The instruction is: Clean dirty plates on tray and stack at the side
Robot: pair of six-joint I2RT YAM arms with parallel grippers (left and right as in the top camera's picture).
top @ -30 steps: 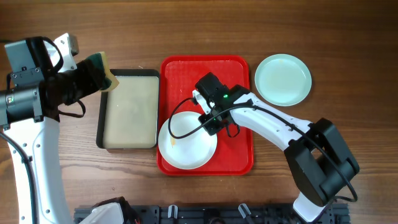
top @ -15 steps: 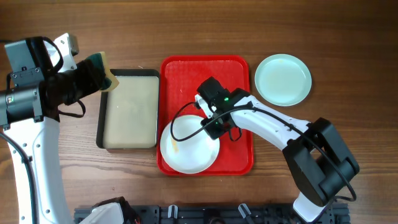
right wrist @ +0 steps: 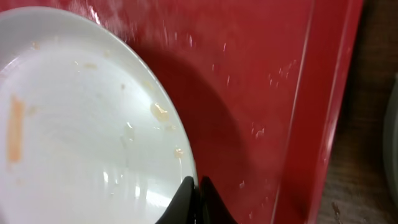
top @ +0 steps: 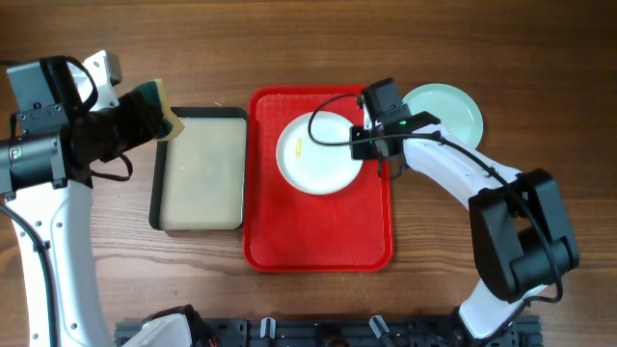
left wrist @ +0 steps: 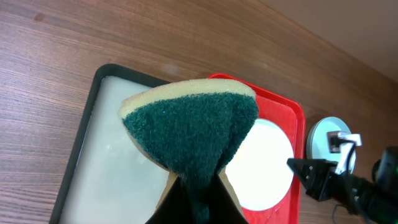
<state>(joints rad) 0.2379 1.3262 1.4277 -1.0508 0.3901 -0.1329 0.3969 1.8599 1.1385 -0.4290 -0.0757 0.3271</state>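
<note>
A white plate [top: 316, 154] with orange and yellow smears is held above the upper part of the red tray [top: 318, 241]. My right gripper [top: 363, 145] is shut on its right rim; the wrist view shows the jaws pinching the plate's edge [right wrist: 124, 143] over the tray [right wrist: 261, 93]. A pale light-blue plate [top: 445, 120] lies on the table right of the tray. My left gripper [top: 145, 114] is shut on a green-and-yellow sponge [left wrist: 193, 121] above the top left corner of the beige tray. Only two plates show.
A black-rimmed beige tray [top: 201, 173] lies left of the red tray, holding a pale liquid. A black rack runs along the table's front edge [top: 318, 333]. Bare wood lies around the trays.
My right gripper has carried the white plate from the tray's lower left up and right to its upper part. The left arm with the sponge has not moved.
</note>
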